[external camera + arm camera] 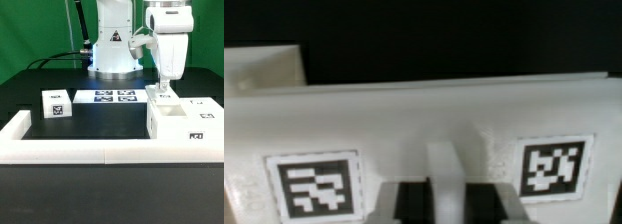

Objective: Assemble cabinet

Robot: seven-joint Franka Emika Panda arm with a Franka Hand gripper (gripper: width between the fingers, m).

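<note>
We're over the cabinet (178, 122) now, on the exterior view's right, tucked into the corner of the border rail (60, 150). It's a matte white, boxy, hard-edged piece with an open-topped compartment towards the front and flat panels just behind it. The small square tags on its faces are black-and-white block patterns, not lettering.

The gripper (163, 93) hangs straight down onto the cabinet's rear edge, its glossy white casing catching the light. In the exterior view the fingertips are too small to separate.

From the wrist we see a broad, smooth white cabinet panel (420, 110) filling the lower part of the picture, a little blurred. It has one tag (313, 185) on one side and a second tag (553, 165) on the other. The dark fingers (407, 205) sit either side of a pale upright strip. They are pinching it.

The table (100, 120) is flat matte black. The marker board (108, 97), a thin white sheet with four tags, lies at its middle in front of the robot base (110, 50). A small white block (55, 103) with one tag on its front face sits well apart on the exterior view's left. The rail is long, low, square-sectioned and white, and runs along the front and up both sides.

The base carries a dark triangular sign, too small to read. Black cables (62, 55) trail beside it, against a dark green backdrop (20, 30).
</note>
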